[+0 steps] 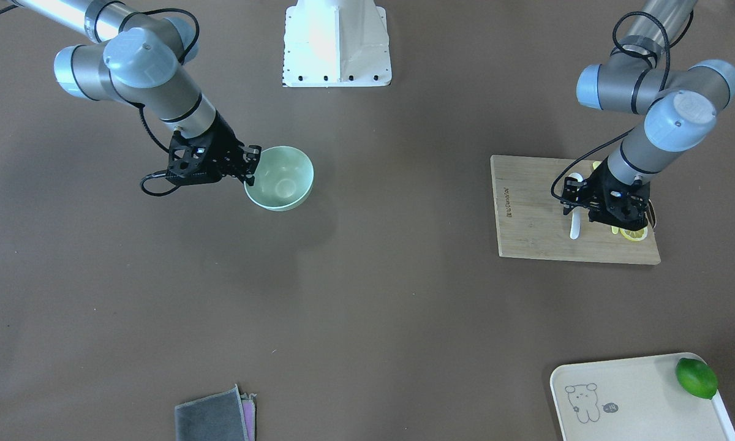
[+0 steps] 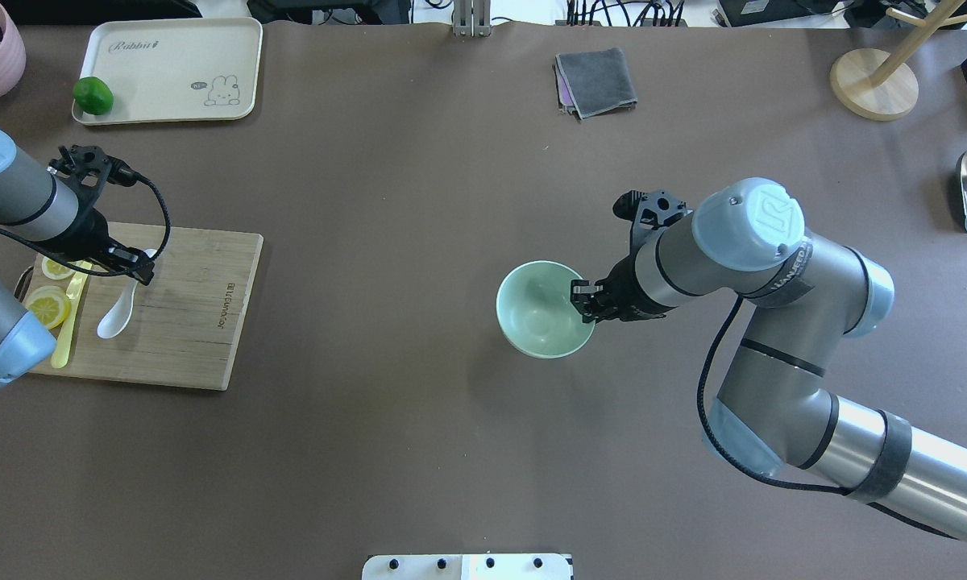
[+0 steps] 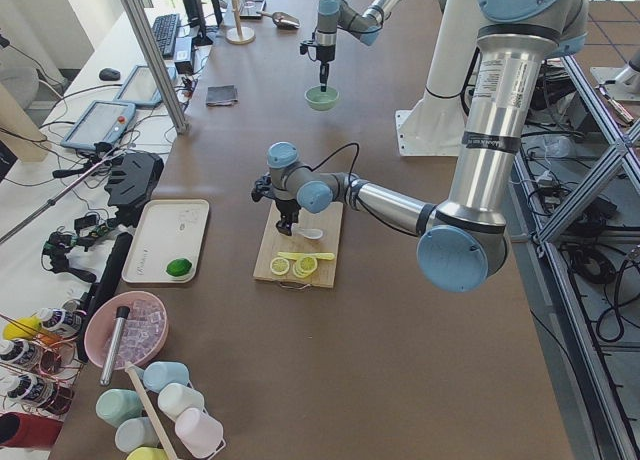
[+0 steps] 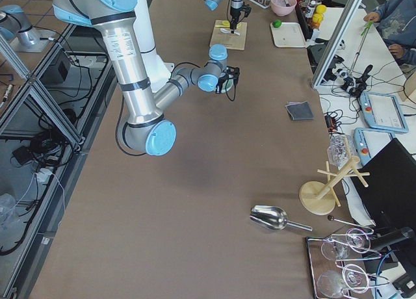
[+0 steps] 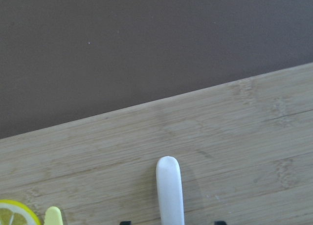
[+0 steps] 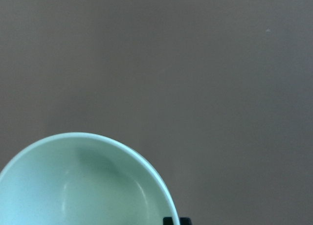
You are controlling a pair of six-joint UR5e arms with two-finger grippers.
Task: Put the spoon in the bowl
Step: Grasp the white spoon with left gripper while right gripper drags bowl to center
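Observation:
The white spoon (image 2: 117,316) lies on a wooden cutting board (image 2: 193,322), scoop toward the robot; it also shows in the front view (image 1: 575,228). My left gripper (image 2: 139,272) is open and low over the board. Its jaws straddle the spoon's handle (image 5: 169,186) with a gap on each side. The mint-green bowl (image 2: 536,310) is held above the table near the middle. My right gripper (image 2: 584,302) is shut on the bowl's rim, on the side toward the right arm. The right wrist view shows the bowl (image 6: 73,186) from above, with nothing in it.
Two lemon slices (image 2: 48,306) and a slim yellow knife (image 2: 68,322) lie on the board beside the spoon. A cream tray (image 2: 169,68) with a lime (image 2: 93,95) sits far left. A folded grey cloth (image 2: 596,80) lies at the far edge.

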